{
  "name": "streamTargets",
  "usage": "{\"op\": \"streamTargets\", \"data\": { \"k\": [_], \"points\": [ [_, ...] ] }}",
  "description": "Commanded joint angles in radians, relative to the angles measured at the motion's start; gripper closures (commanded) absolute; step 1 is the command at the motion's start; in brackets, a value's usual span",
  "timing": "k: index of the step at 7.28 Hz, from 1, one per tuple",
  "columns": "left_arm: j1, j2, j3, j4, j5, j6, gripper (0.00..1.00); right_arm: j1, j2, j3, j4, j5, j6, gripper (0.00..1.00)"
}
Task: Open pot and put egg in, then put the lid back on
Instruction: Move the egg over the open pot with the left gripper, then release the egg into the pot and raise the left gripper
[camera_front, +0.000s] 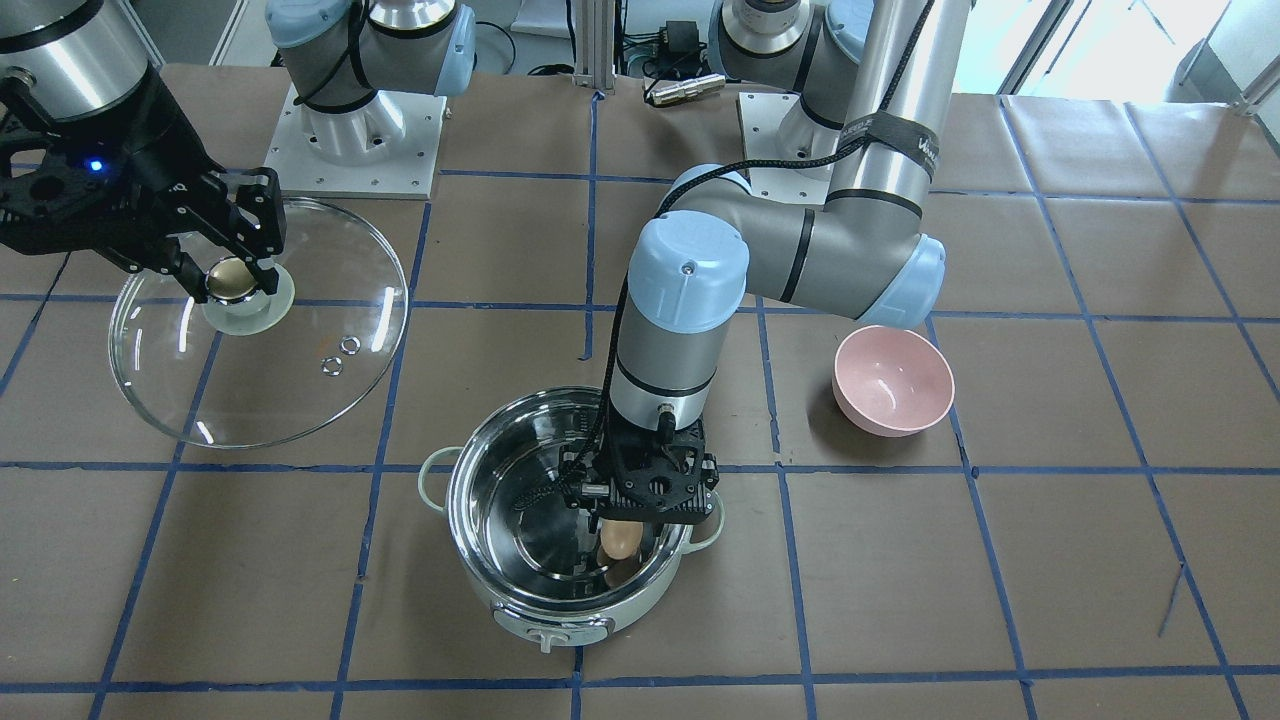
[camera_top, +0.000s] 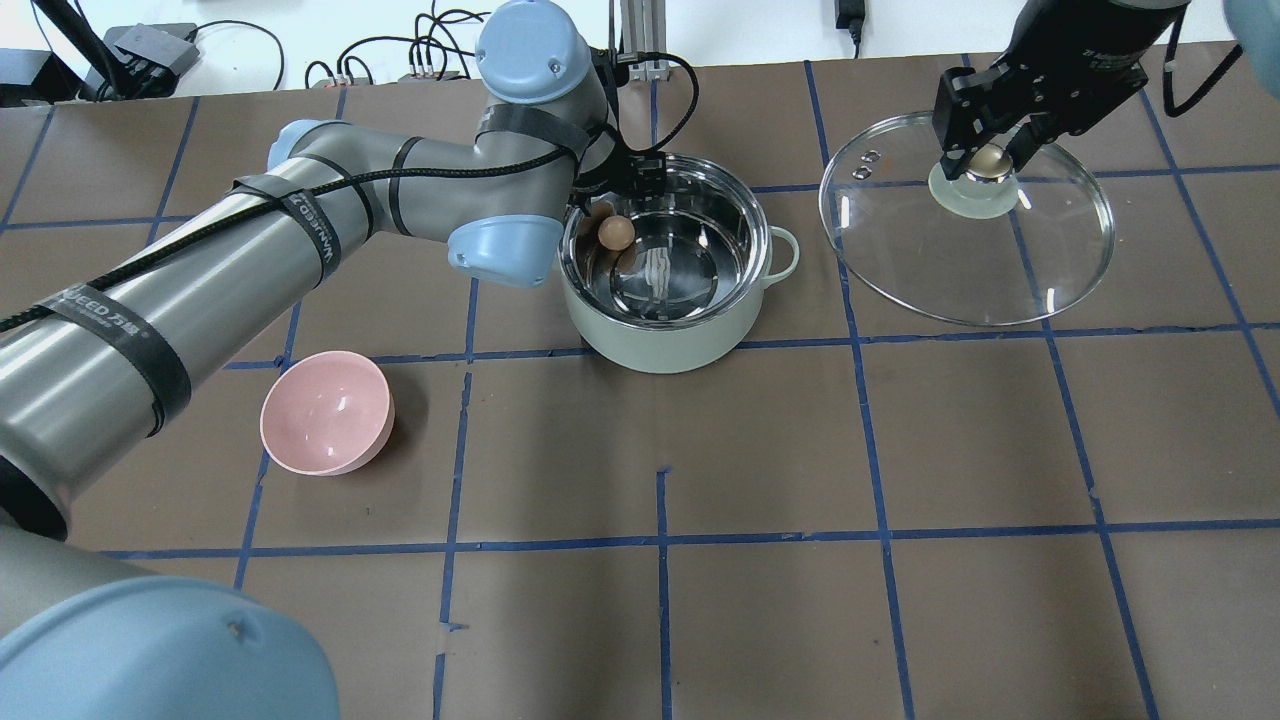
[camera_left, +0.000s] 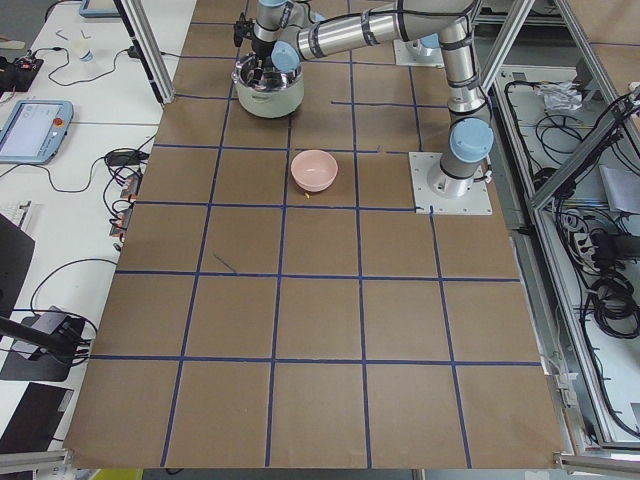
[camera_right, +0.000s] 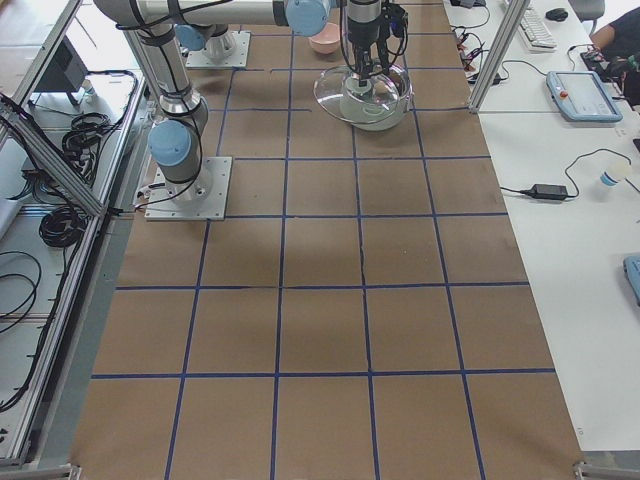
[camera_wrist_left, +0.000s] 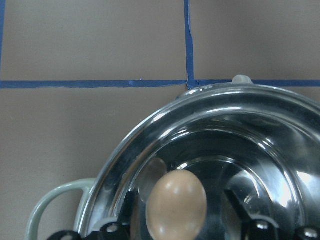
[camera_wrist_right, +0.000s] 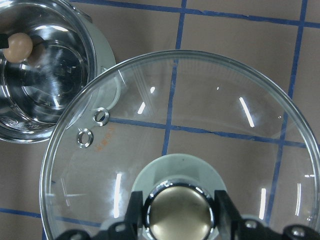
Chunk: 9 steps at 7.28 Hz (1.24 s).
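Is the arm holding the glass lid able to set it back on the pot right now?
Probably not yet. The left claw hangs inside the pot's mouth around the egg, so the lid, gripped by the right claw, would hit that arm.

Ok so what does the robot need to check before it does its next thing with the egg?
1. The lid is off the pot: ok.
2. The egg is inside the pot's rim: ok, close to one wall.
3. The left gripper has hold of the egg: no. The left wrist view shows gaps beside the egg, and its lower part is cut off.
4. The egg is down on the pot's bottom: ok.
5. The lid is ready to go back: ok. The right gripper is shut on its knob, beside the pot.
6. The pink bowl is out of the way: ok, it stands apart from the pot.
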Motion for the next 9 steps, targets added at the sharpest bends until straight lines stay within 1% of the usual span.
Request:
{"op": "streamTargets", "data": {
  "k": [1,2,3,4,5,6,7,8,9],
  "points": [
    [0.003,0.042,0.017,0.0,-0.039,0.015,0.06,0.0,0.0,0.001,0.0,0.0,0.001,0.53],
    [0.011,0.082,0.017,-0.009,-0.044,0.018,0.04,0.005,0.0,0.0,-0.001,0.0,0.004,0.53],
    [0.035,0.133,0.019,-0.102,-0.044,0.018,0.01,0.015,0.003,-0.007,-0.008,0.002,0.018,0.53],
    [0.091,0.212,0.017,-0.252,-0.075,0.02,0.01,0.04,0.012,-0.007,-0.061,0.0,0.084,0.53],
    [0.148,0.275,0.019,-0.404,-0.102,0.046,0.01,0.085,0.029,-0.008,-0.089,-0.003,0.13,0.53],
    [0.191,0.329,0.019,-0.531,-0.093,0.113,0.01,0.153,0.061,-0.008,-0.16,-0.014,0.2,0.52],
    [0.227,0.383,0.022,-0.637,-0.088,0.126,0.01,0.237,0.098,-0.014,-0.222,-0.017,0.286,0.52],
    [0.267,0.43,0.031,-0.739,-0.087,0.165,0.01,0.294,0.144,-0.017,-0.294,-0.017,0.335,0.52],
    [0.288,0.451,0.049,-0.811,-0.015,0.214,0.01,0.34,0.196,-0.019,-0.357,-0.009,0.36,0.52]
  ]
}}
